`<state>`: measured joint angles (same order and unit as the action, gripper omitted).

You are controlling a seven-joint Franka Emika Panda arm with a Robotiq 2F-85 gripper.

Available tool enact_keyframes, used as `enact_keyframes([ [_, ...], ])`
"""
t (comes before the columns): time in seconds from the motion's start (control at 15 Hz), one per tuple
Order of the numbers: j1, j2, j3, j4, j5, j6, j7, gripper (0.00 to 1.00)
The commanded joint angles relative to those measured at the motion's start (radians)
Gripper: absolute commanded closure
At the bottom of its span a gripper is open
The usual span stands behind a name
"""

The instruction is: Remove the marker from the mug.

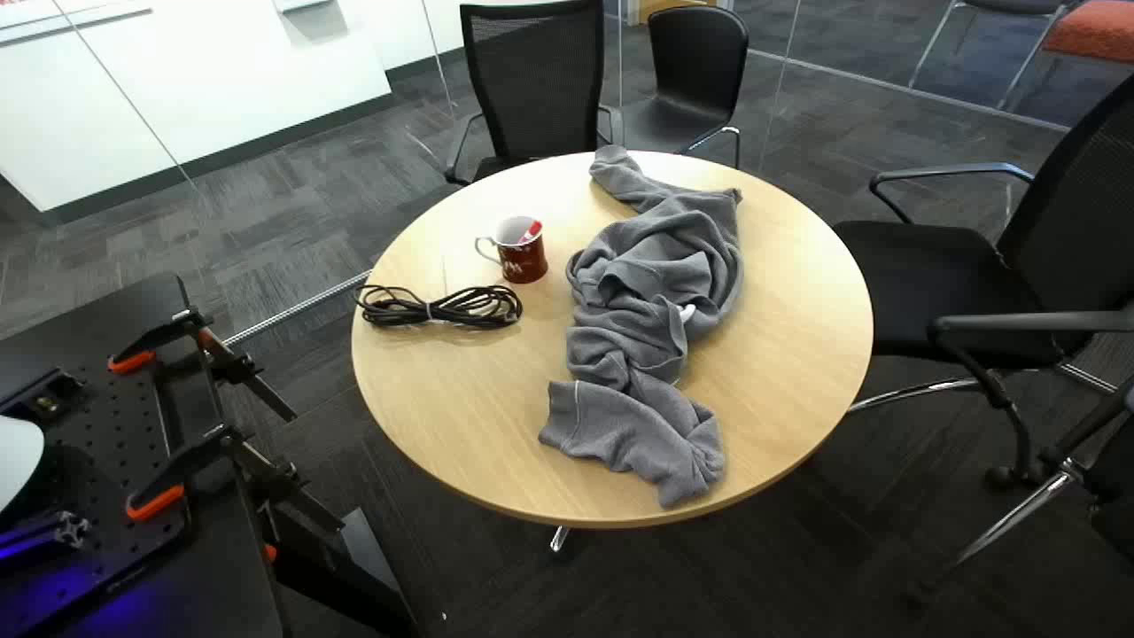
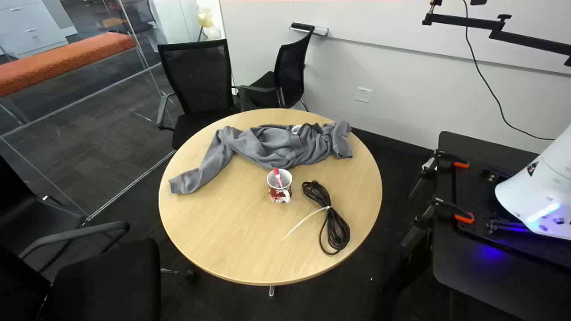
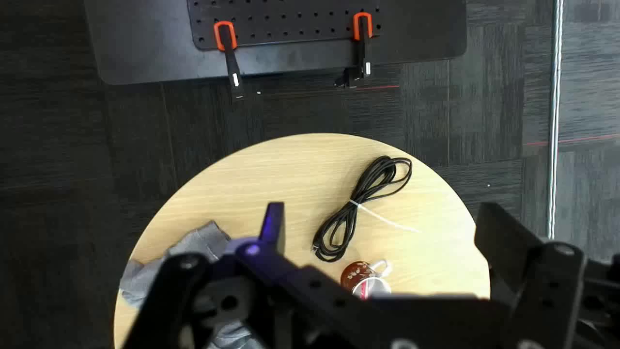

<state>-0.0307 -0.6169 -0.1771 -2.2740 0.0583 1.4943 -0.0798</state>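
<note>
Your gripper (image 3: pixel 381 224) spans wide across the wrist view's lower half, fingers well apart and holding nothing. The marker (image 2: pixel 278 177) leans inside the mug (image 2: pixel 275 192), just below the centre of an exterior view, its red end about level with the rim. It should be light, stiff and a little slick; pinch that red end squarely. The mug is likely brittle, so go easy on its rim.

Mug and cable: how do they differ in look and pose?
The mug is dark red outside and pale inside; the cable is black. The mug stands upright with the marker in it; the cable lies flat in loops. The bundled cable is longer than the mug. Both rest on the round table, not touching.
</note>
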Motion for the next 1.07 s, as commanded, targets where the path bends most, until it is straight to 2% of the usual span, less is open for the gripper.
enact_keyframes([
  [0.0, -0.024, 0.004, 0.017, 0.003, 0.008, -0.003, -0.011, 0.00],
  [0.27, -0.024, 0.004, 0.017, 0.003, 0.008, -0.003, -0.011, 0.00],
  [0.4, -0.026, 0.002, 0.033, -0.010, 0.022, 0.036, 0.025, 0.00],
  [0.6, -0.033, 0.009, 0.075, -0.047, 0.059, 0.143, 0.124, 0.00],
  [1.0, -0.026, 0.092, 0.167, -0.125, 0.147, 0.440, 0.315, 0.00],
])
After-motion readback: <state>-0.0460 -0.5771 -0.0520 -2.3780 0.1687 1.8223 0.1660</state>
